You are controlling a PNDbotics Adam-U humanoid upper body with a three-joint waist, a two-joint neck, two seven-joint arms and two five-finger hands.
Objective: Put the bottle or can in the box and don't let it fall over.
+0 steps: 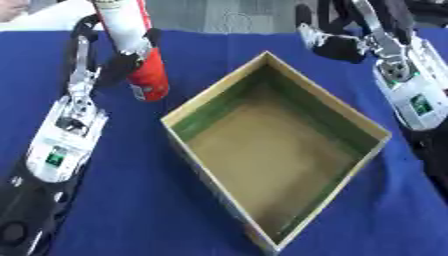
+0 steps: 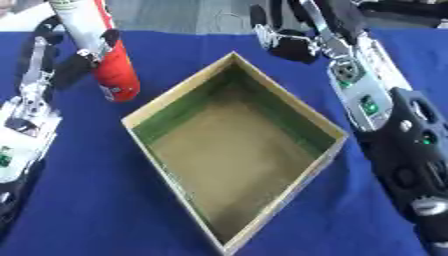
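A tall red and white bottle [image 1: 140, 55] stands on the blue table, left of the box, with its top out of view. My left hand [image 1: 109, 60] is shut on it, fingers curled round its middle. The open cardboard box [image 1: 219, 100] with green inner walls and a bare brown floor sits in the middle, turned like a diamond. My right hand [image 2: 289, 42] hovers beyond the box's far right wall, fingers curled, holding nothing that I can see.
A blue cloth [image 1: 131, 200] covers the table. A pale surface [image 1: 44, 17] lies past the cloth's far left edge. My right forearm [image 2: 385, 115] runs along the box's right side.
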